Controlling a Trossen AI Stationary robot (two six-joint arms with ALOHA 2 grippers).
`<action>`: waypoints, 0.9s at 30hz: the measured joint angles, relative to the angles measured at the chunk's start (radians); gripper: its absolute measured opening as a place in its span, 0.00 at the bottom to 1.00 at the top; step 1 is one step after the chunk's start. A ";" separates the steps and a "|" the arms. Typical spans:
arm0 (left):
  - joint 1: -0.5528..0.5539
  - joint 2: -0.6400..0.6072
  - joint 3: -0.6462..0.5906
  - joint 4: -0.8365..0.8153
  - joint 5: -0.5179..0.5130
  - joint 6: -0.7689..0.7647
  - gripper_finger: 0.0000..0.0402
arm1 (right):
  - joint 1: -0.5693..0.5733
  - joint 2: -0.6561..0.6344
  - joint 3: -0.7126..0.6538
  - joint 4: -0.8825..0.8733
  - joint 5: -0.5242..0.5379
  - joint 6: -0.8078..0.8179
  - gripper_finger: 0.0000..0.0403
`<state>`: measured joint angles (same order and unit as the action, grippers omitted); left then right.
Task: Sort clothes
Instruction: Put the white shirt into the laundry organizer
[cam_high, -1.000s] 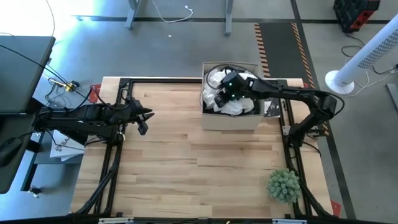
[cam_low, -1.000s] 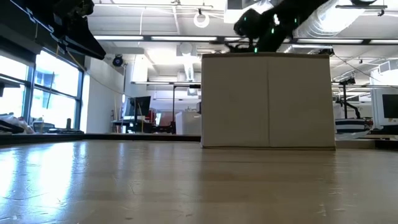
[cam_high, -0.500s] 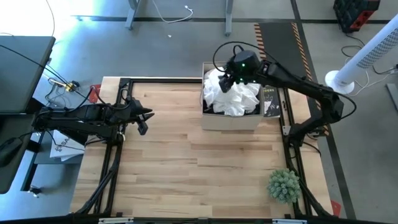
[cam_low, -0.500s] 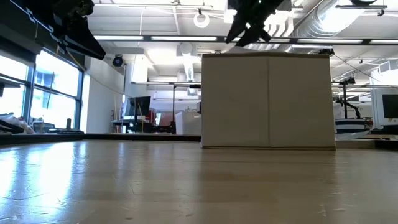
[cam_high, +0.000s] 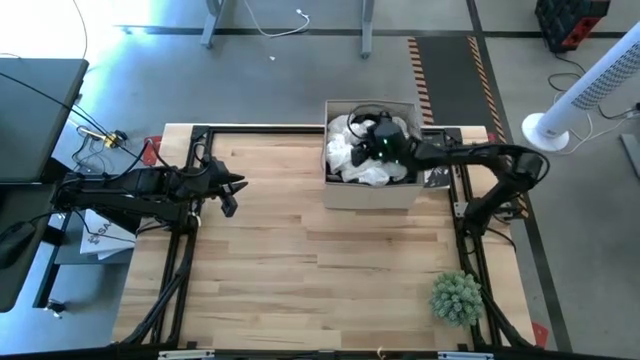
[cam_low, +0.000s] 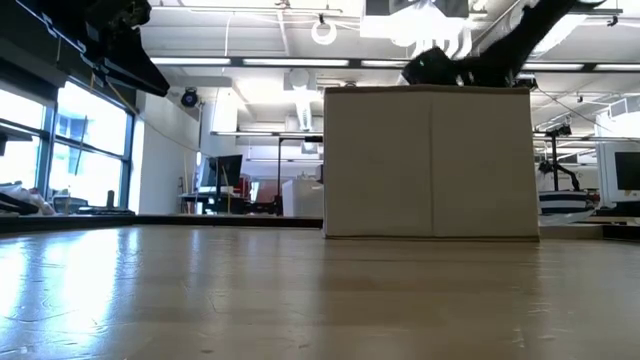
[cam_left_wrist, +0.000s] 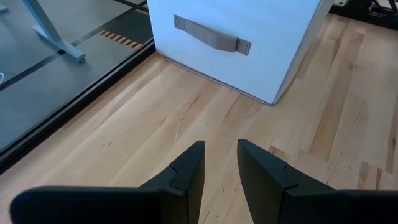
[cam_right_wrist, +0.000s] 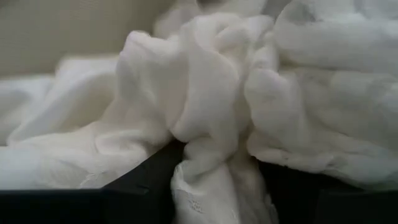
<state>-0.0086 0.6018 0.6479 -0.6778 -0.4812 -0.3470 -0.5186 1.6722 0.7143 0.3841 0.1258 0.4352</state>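
A white garment (cam_high: 362, 160) lies bunched in an open beige box (cam_high: 370, 193) at the table's far side. It doesn't show above the box rim in the low view (cam_low: 432, 24). My right gripper (cam_high: 383, 142) is in the box's top, part open around this garment (cam_right_wrist: 205, 106). My left gripper (cam_left_wrist: 219, 168) is open and empty, held above the table's left side (cam_high: 232, 190). The plaid, black and grey-green garments are hidden or out of view. My right gripper has a bunched fold of the white garment (cam_right_wrist: 208, 158) between its two parted fingers (cam_right_wrist: 146, 180); several layers are gathered there. The arm reaches in about level from the table's right side. The rest of the garment lies slack in the box.
A small spiky green plant (cam_high: 457, 297) stands at the table's near right. The box has a strap handle on its side (cam_left_wrist: 211, 34). Bare wood (cam_high: 310, 260) spreads between the arms. A white fan (cam_high: 590, 90) stands off the table at the right.
My right gripper rose out of the box, then came back down to the box's top. My left arm has kept still.
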 joint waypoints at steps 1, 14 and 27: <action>0.000 0.000 0.000 -0.001 0.000 0.000 0.23 | 0.003 -0.004 -0.010 0.018 0.009 -0.003 0.49; 0.000 0.000 0.000 -0.005 0.000 0.000 0.23 | 0.010 -0.256 0.370 -0.682 -0.020 -0.022 0.49; 0.000 0.000 0.000 -0.006 0.000 -0.001 0.23 | 0.063 -0.129 0.366 -0.469 0.029 -0.160 0.49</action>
<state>-0.0086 0.6018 0.6479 -0.6837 -0.4812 -0.3477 -0.4557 1.5435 1.0804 -0.0853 0.1552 0.2751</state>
